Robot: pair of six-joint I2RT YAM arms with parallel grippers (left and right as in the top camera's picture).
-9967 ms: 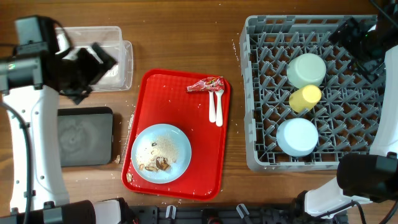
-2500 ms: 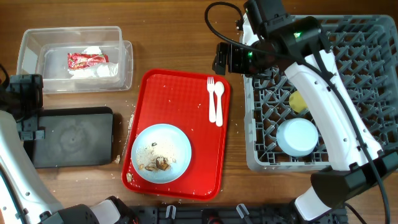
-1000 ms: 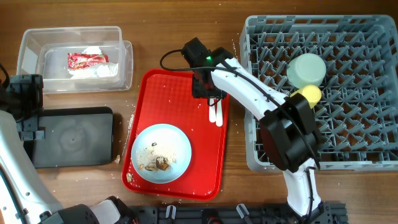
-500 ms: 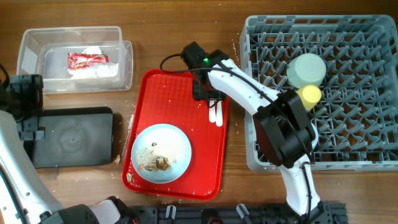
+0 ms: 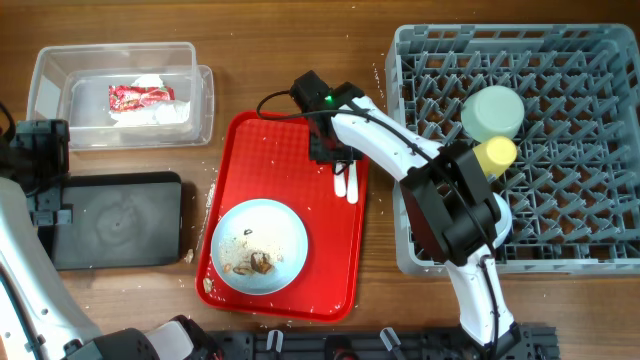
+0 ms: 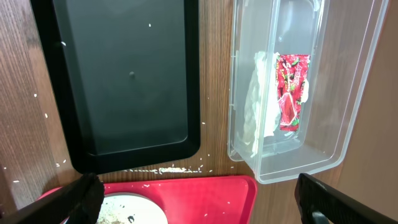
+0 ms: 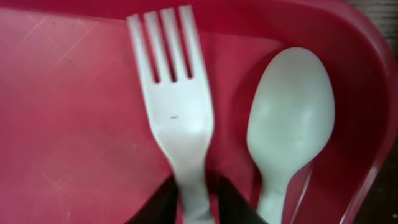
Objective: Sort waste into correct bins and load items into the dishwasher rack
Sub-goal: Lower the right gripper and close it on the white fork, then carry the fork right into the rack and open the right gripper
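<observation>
My right gripper point(image 7: 194, 202) is down on the red serving tray point(image 5: 250, 150), its two dark fingers pressed against either side of the white fork point(image 7: 177, 118) at the handle. The white spoon point(image 7: 289, 118) lies just right of the fork, untouched. In the overhead view the right gripper point(image 5: 335, 150) covers the heads of both utensils. A light blue plate point(image 5: 259, 246) with brown scraps point(image 5: 250, 263) sits on the tray's near half. My left gripper point(image 6: 199, 205) hangs open and empty over the bins. The red wrapper point(image 6: 291, 90) and a white napkin point(image 6: 255, 106) lie in the clear tub point(image 6: 336, 93).
The black tray point(image 6: 124, 81) lies beside the tub, and white crumbs dot the wood below it. The grey dishwasher rack point(image 5: 560, 220) on the right holds a pale green bowl point(image 5: 493, 112) and a yellow cup point(image 5: 490, 155). The right arm stretches across the rack's left edge.
The right gripper's fingers have closed in on the fork handle; the arm has moved across from the rack and down to the tray. The left arm has moved to the left.
</observation>
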